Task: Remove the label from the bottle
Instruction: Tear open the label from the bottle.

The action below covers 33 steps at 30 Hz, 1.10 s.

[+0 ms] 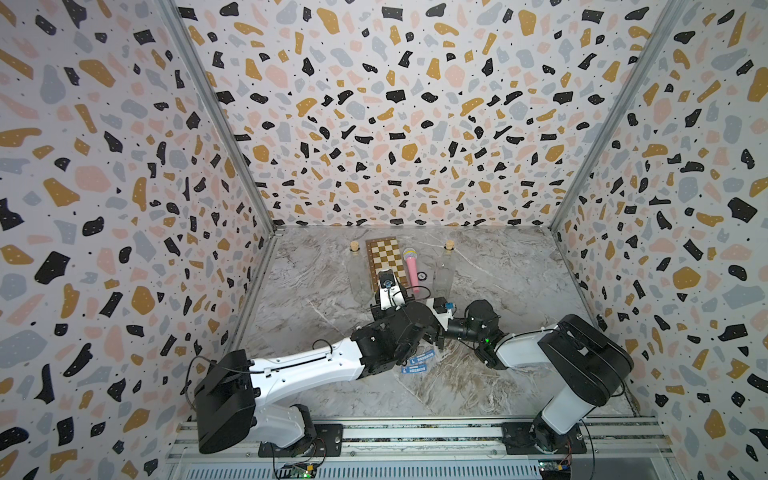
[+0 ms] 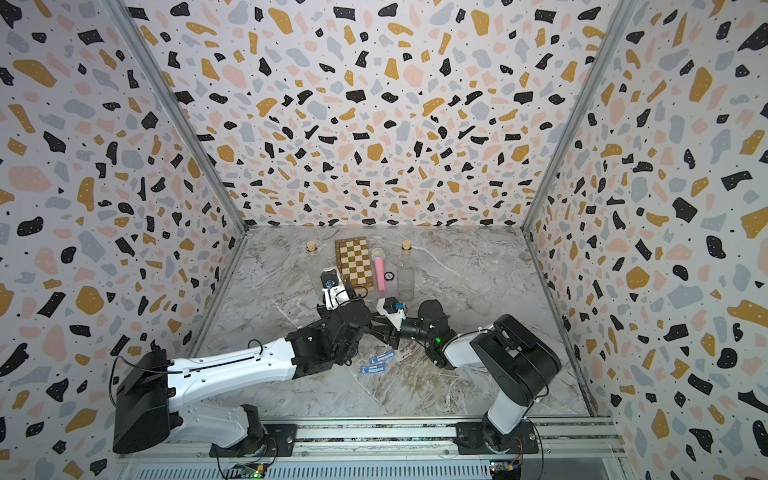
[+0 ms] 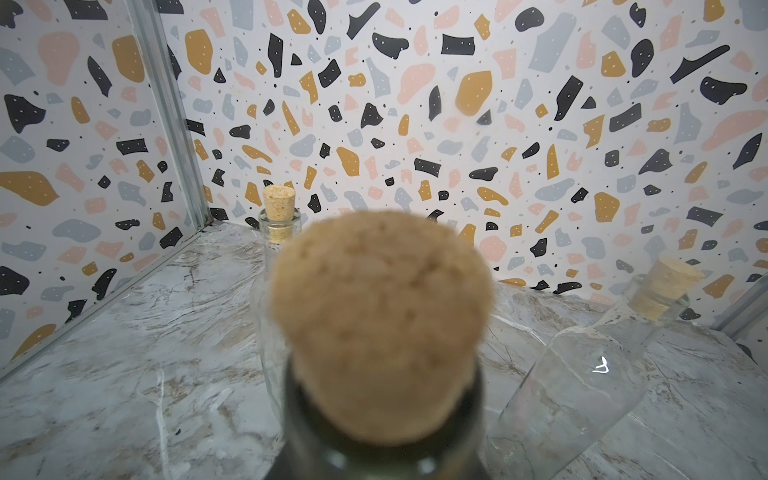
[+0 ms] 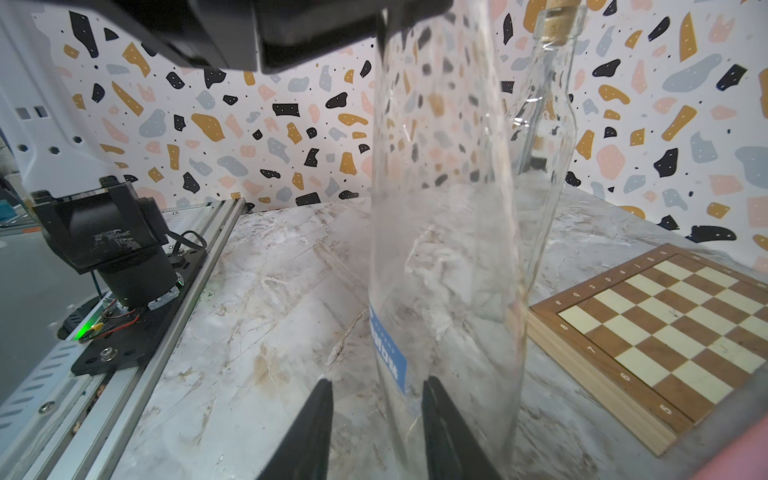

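**Fig. Two-arm hold for peeling a bottle label**

You had the clear glass bottle (image 4: 444, 208) roughly upright between the two arms, near the middle of the marble-patterned table (image 1: 498, 374). Whether its base rested on the table could not be told.

The left gripper (image 4: 332, 25) sat at the bottle's upper part. Its fingers were hidden, but the blurred cork (image 3: 380, 328) filling the left wrist view suggests you had it closed around the neck. That hold probably steadied the bottle against the pull of peeling.

The right gripper (image 4: 377, 415) came in low from the side. Its two black tapered fingers (image 4: 316, 428) stood a narrow gap apart, with the lower end of the blue label (image 4: 388, 345) between them and not yet pinched. That placement fits a grab at the label's edge.

The label was a thin blue strip with white print, lying flat on smooth curved glass, so it offered little to hold. The glass looked hard and slippery, the cork rough and porous.

Two similar blue strips (image 1: 417, 361) lay flat on the table just beside the arms; I judge them to be labels taken off. Behind the work, well apart from it, stood two more corked clear bottles (image 3: 582, 382). A wooden chessboard (image 4: 665, 328) and a pink microphone (image 1: 411, 266) lay between them.
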Available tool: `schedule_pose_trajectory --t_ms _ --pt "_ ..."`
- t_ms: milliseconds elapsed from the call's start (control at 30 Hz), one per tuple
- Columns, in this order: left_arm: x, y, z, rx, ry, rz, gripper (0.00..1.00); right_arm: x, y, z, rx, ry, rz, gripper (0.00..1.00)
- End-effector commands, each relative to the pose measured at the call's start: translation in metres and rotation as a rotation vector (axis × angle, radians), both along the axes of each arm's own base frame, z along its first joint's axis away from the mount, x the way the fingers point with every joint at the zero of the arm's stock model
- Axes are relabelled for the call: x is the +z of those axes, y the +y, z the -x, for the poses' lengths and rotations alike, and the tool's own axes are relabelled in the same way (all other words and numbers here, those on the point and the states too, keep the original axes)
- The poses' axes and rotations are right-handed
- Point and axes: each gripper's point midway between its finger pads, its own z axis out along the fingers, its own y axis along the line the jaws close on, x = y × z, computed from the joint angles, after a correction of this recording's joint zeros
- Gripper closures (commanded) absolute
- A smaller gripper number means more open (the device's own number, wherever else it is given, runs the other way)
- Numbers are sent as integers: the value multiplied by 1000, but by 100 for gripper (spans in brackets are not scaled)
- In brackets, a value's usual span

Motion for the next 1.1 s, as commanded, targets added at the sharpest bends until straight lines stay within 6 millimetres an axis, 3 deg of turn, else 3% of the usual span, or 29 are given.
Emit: schedule_pose_trajectory --t_ms 0,1067 --pt "23 -3 -1 10 -48 90 100 19 4 -5 11 -37 -48 62" --pt "20 -13 -4 -26 -40 91 100 8 9 0 57 14 -63 70"
